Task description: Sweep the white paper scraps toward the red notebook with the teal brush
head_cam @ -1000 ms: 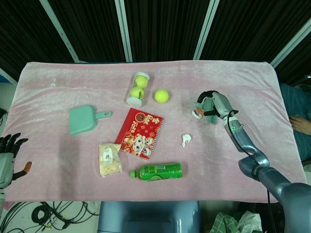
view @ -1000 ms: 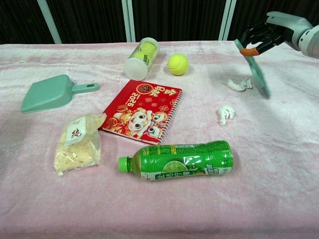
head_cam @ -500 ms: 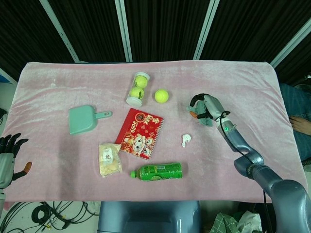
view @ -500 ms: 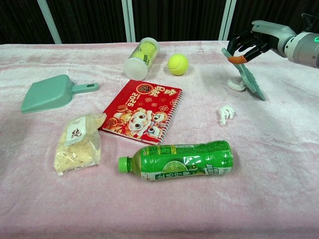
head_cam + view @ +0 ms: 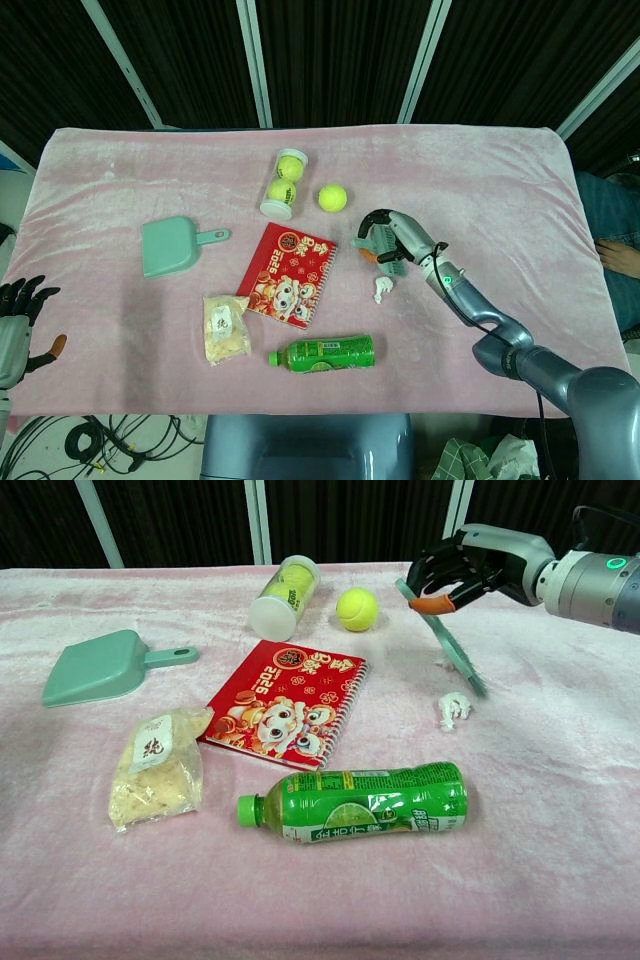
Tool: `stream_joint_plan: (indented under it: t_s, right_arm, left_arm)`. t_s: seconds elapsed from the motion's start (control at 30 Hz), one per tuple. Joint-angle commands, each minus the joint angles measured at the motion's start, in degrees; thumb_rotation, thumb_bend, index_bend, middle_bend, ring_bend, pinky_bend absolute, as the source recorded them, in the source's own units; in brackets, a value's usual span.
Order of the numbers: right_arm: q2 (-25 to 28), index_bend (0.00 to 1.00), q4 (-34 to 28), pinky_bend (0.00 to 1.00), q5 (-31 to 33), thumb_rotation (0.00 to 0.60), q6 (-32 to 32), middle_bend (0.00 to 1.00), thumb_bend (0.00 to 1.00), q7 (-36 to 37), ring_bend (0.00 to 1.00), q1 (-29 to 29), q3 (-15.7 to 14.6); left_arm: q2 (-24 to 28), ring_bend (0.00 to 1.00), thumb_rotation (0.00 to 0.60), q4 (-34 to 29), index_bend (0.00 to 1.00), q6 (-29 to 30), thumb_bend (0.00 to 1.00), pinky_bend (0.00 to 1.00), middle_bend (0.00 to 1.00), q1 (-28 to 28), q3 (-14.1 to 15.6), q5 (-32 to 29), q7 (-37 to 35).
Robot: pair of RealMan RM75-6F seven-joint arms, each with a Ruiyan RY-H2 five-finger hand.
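The cloth [image 5: 560,810] was pink. The notebook [image 5: 286,703] was red with gold and cartoon figures. The brush [image 5: 447,640] and dustpan [image 5: 98,667] were teal, the scrap [image 5: 454,709] white, the bottle [image 5: 365,802] green, the ball [image 5: 357,609] yellow-green.

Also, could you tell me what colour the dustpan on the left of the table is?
The dustpan is pale teal green, clearest in the chest view.

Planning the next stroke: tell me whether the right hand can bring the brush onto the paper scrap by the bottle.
Probably yes: the right hand holds the teal brush just above the paper scrap, with only bare cloth between them.
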Motion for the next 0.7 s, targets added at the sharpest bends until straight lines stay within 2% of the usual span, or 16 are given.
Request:
stream_joint_plan:
  t_s: [0.03, 0.2, 0.27, 0.33, 0.47, 0.7]
  right_arm:
    - [4.1, 0.75, -8.2, 0.16, -1.7, 0.6, 3.3, 0.49, 0.64, 5.3, 0.24, 0.4, -0.4]
    - [8.5, 0.75, -14.5, 0.16, -2.8, 0.6, 7.6, 0.5, 0.64, 10.8, 0.24, 0.0, -0.1]
    - [9.8, 0.75, -15.0, 0.16, -2.9, 0.6, 8.4, 0.5, 0.64, 10.4, 0.24, -0.1, -0.1]
    - [10.6, 0.75, -14.7, 0.16, -1.9, 0.6, 8.1, 0.5, 0.64, 7.9, 0.25, -0.3, 0.0]
    - [10.9, 0.76, -10.6, 0.16, 2.0, 0.6, 4.8, 0.5, 0.64, -6.3, 0.25, -0.9, 0.0]
    - [11.8, 0.78, -10.5, 0.16, 5.6, 0.6, -1.7, 0.52, 0.64, -17.5, 0.26, -0.7, -1.3]
  left_arm:
    - [0.1, 0.0, 0.6, 0.0, 0.21, -0.1, 0.31, 0.0, 0.08, 0.0, 0.1, 0.1, -0.1]
    - [0.2, 0.0, 0.6, 0.0, 0.21, -0.3, 0.31, 0.0, 0.08, -0.1, 0.1, 0.1, -0.5]
    - [0.3, 0.0, 0.6, 0.0, 0.21, -0.4, 0.31, 0.0, 0.08, -0.1, 0.1, 0.2, -0.6]
    - [0.3, 0.0, 0.6, -0.1, 0.21, -0.4, 0.31, 0.0, 0.08, -0.2, 0.2, 0.2, -0.6]
    - [0.3, 0.0, 0.6, -0.1, 0.21, -0.4, 0.31, 0.0, 0.08, -0.2, 0.2, 0.2, -0.5]
    - [0.3, 0.0, 0.6, -0.2, 0.21, -0.5, 0.31, 0.0, 0.08, -0.2, 0.2, 0.0, -0.3]
